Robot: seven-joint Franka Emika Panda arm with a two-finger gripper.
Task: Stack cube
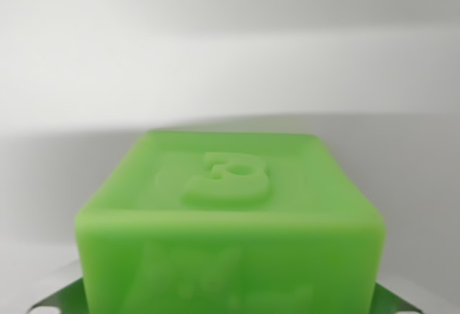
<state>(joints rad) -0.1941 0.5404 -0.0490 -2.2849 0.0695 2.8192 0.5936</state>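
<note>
Fills the lower middle of the wrist view: a green cube, translucent and glossy, cut off by the bottom edge. Shows two faces: a broad upper face sloping away from the camera and a nearer front face dropping out of view. Bears a raised figure on the upper face, set in a shallow round recess and shaped like a rounded letter or numeral with a small hole near its top. Carries fainter relief on the front face, too blurred to read. Sits square to the camera, near edge running level from the wrist view's left to the wrist view's right; no long axis to speak of, sides looking about equal.

Flanked at both bottom corners by grey metallic slivers, tinted green by reflection. Cannot tell whether the fingers are apart, together, or clamped on the cube.

Behind, only a plain pale grey-white backdrop.
</note>
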